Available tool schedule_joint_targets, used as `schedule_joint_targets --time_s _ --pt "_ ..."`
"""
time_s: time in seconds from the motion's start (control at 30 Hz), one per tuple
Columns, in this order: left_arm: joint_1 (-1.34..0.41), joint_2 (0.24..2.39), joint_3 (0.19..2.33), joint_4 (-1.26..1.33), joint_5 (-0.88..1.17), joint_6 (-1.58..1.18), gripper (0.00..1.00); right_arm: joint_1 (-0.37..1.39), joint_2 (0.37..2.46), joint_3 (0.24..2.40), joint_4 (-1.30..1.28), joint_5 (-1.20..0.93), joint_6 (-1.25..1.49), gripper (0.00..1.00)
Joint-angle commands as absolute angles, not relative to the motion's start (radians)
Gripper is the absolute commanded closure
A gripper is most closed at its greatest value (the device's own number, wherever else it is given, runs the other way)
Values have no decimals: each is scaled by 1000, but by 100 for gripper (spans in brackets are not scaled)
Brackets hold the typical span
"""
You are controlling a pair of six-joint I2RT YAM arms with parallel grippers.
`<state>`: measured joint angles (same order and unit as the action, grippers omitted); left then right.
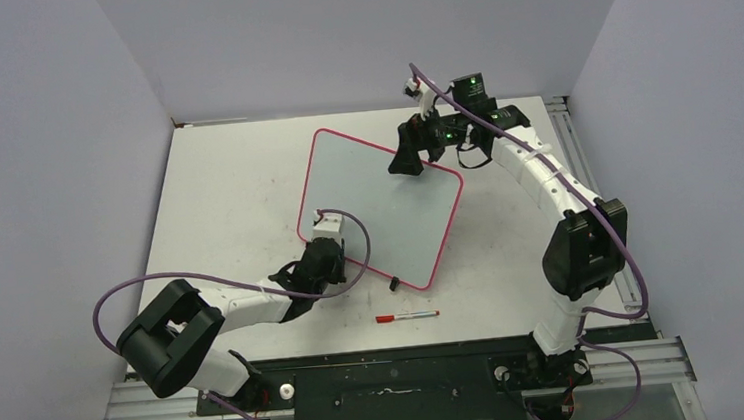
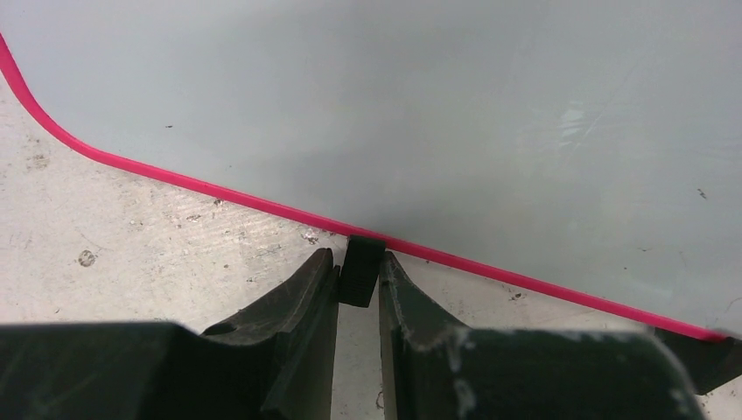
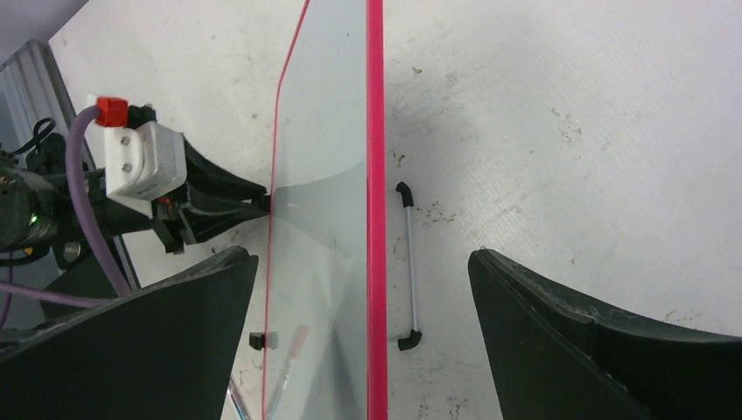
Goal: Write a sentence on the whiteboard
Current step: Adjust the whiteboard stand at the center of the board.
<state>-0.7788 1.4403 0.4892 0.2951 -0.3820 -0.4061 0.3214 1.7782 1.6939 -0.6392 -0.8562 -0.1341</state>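
Observation:
The whiteboard [image 1: 378, 205] lies slanted on the table, its white face bare inside a pink-red frame. No red lettering of the sentence shows on it. My left gripper [image 1: 328, 255] is at the board's near left edge, shut on a small black foot [image 2: 360, 269] that sticks out from under the frame [image 2: 219, 194]. My right gripper [image 1: 422, 154] is open at the far right edge, its fingers either side of the frame [image 3: 375, 175] without touching it. A marker [image 1: 407, 317] with a red cap lies on the table in front of the board.
Another black foot [image 1: 394, 283] sticks out at the board's near corner. A thin grey rod with black ends [image 3: 409, 267] is part of the stand under the board's raised far edge. Grey walls close the table on three sides. A metal rail [image 1: 573, 144] runs along the right edge.

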Motion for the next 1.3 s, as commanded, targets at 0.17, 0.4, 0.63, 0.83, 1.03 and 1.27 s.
schedule_joint_targets --time_s 0.17,0.4,0.63,0.83,1.03,1.27 --pt "-821 1416 511 249 -558 -479 100 308 1605 1564 -376 -600 21 9" --pt "-864 1402 519 193 -601 -542 100 286 1415 1473 -285 -477 125 10" --pt "-926 1369 537 106 -673 -618 100 284 1340 1458 -375 -322 219 10" --pt "-959 1397 577 2 -757 -740 100 282 1187 1274 -334 -289 314 10" --pt "-1008 1441 624 -84 -820 -815 100 281 1085 1155 -328 -243 339 10" --pt "-1039 1512 705 -170 -863 -904 100 281 1038 1103 -319 -220 367 10"
